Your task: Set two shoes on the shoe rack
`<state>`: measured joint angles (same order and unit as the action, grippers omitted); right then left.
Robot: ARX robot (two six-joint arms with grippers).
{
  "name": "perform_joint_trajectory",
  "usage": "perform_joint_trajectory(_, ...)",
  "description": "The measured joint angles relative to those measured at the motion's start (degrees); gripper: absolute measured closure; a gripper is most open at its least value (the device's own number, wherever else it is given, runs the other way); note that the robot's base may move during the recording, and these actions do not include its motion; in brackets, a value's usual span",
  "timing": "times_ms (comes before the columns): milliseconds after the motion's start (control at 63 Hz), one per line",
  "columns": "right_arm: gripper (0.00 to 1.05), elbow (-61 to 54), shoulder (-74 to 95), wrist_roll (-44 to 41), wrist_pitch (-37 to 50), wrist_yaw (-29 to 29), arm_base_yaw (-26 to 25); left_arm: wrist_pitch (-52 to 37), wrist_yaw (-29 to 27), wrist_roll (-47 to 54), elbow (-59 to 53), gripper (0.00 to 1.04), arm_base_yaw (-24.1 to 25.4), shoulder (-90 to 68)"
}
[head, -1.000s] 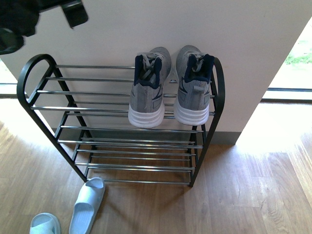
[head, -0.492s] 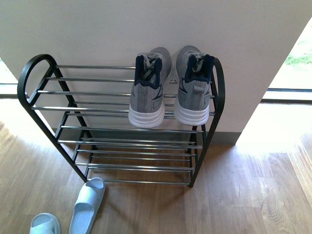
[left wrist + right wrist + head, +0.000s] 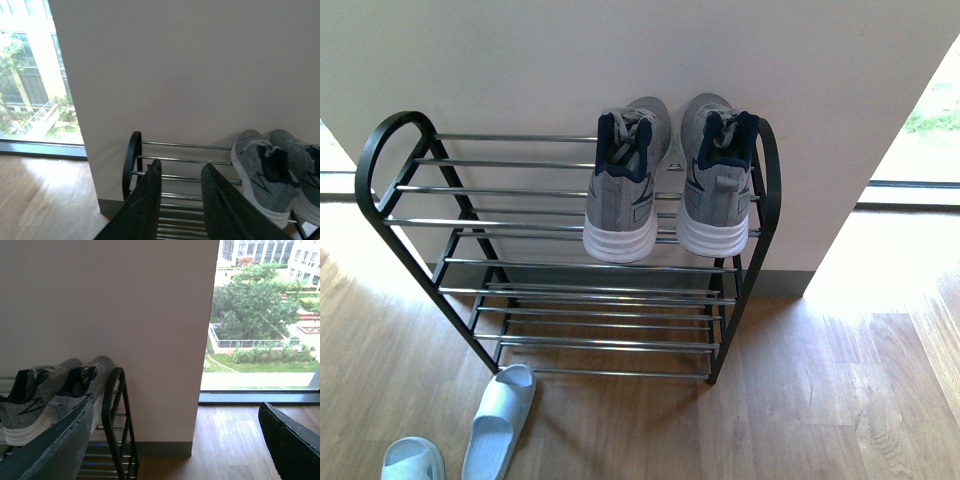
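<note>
**Left end effector nearly closed, right spread; sneakers on top tier, sandals on floor**

Finds the left end effector (image 3: 180,165) nearly closed, its two dark fingers (image 3: 147,200) apart and gripping nothing, with chrome bars of the shoe rack (image 3: 133,160) showing through the gap. Finds the right end effector (image 3: 176,407) spread wide, one finger low beside the rack's black end frame and the other at the far edge of its wrist view, also gripping nothing.

Locates both grey sneakers on the rack's top tier, at its right end as seen from the front. Notes the inner sneaker (image 3: 622,190) and the outer sneaker (image 3: 718,180) set side by side, toes towards the wall (image 3: 620,50), with the white heels overhanging the front bar. Places the outer sneaker just beside the rounded right frame loop.

Locates the pale slide sandals on the wooden floor (image 3: 820,400). Places one slide sandal (image 3: 500,420) near the rack's front left foot, toe towards the rack. Places the second slide sandal (image 3: 412,460) further left, cut off by the lower edge of the front view.

Notes a window (image 3: 260,315) to the right of the wall, with trees and buildings outside.
</note>
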<state>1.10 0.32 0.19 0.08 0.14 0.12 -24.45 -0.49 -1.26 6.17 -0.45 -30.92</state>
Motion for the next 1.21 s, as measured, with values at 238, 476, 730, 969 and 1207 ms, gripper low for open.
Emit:
perform_joint_trajectory(238, 0.09, 0.0, 0.0, 0.0, 0.0, 0.0, 0.0, 3.6, 0.5, 0.5, -2.7, 1.04, 0.2, 6.4)
perform_joint_trajectory(476, 0.09, 0.0, 0.0, 0.0, 0.0, 0.0, 0.0, 6.5, 0.5, 0.7, -5.4, 1.04, 0.2, 12.6)
perform_joint_trajectory(730, 0.09, 0.0, 0.0, 0.0, 0.0, 0.0, 0.0, 11.1, 0.5, 0.7, -5.4, 1.04, 0.2, 17.6)
perform_joint_trajectory(969, 0.09, 0.0, 0.0, 0.0, 0.0, 0.0, 0.0, 16.9, 0.5, 0.7, -5.4, 1.04, 0.2, 22.9)
perform_joint_trajectory(1207, 0.09, 0.0, 0.0, 0.0, 0.0, 0.0, 0.0, 24.5, 0.4, 0.7, -5.4, 1.04, 0.2, 29.9)
